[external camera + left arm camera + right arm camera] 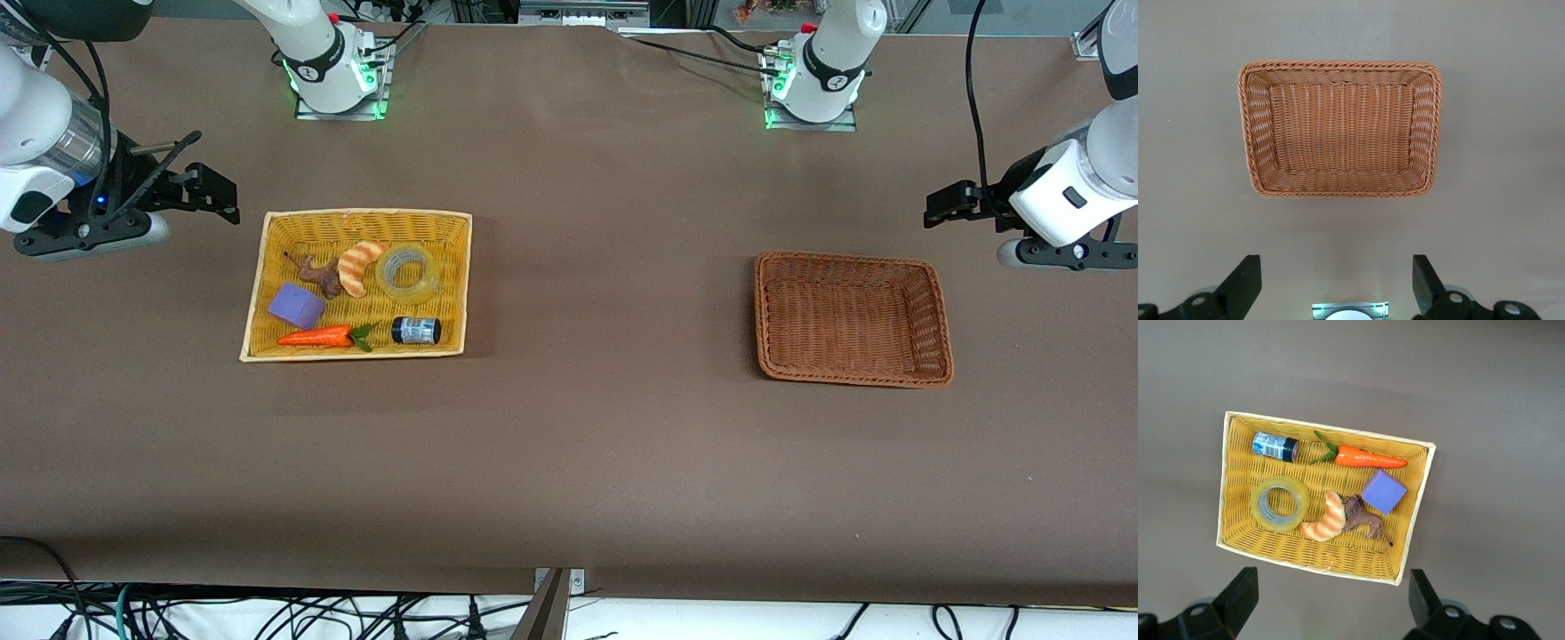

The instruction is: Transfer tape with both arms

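The tape (408, 272) is a yellowish clear ring lying flat in the yellow basket (364, 214), at the side toward the left arm's end. It also shows in the right wrist view (1279, 504). My right gripper (213, 191) is open and empty, up in the air at the right arm's end of the table, beside the yellow basket (1331, 430); it shows in its own wrist view (1331, 578). My left gripper (947, 206) is open and empty, up in the air at the left arm's end, near the brown basket (933, 320); it shows in its own wrist view (1335, 263).
The yellow basket also holds a croissant (358, 265), a brown toy animal (322, 276), a purple cube (297, 306), a carrot (320, 337) and a small black jar (416, 331). The brown basket (1338, 65) holds nothing. Bare brown table lies between the baskets.
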Controlling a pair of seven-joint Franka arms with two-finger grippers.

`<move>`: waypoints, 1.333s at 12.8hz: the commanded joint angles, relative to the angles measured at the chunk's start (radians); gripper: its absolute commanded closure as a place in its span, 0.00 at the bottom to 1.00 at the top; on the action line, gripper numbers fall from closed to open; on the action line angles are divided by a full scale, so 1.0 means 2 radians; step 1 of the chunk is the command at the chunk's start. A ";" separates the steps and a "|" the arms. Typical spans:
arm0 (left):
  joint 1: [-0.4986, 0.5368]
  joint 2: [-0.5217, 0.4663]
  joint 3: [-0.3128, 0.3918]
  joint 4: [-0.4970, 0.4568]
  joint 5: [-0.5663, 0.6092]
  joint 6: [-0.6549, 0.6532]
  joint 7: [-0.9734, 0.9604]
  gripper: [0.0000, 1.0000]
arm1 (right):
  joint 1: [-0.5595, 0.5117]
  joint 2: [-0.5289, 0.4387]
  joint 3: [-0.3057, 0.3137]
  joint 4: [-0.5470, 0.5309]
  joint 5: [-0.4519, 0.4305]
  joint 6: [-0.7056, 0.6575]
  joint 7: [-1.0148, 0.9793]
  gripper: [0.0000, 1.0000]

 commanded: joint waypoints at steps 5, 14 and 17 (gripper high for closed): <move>0.003 0.008 0.000 0.016 -0.012 -0.006 0.010 0.00 | -0.007 0.006 0.003 0.016 0.001 -0.013 -0.014 0.00; 0.003 0.008 0.000 0.016 -0.012 -0.006 0.010 0.00 | -0.007 0.006 -0.005 0.020 0.004 -0.011 -0.012 0.00; 0.003 0.008 0.000 0.016 -0.012 -0.006 0.010 0.00 | -0.007 0.006 -0.005 0.028 0.002 -0.014 -0.014 0.00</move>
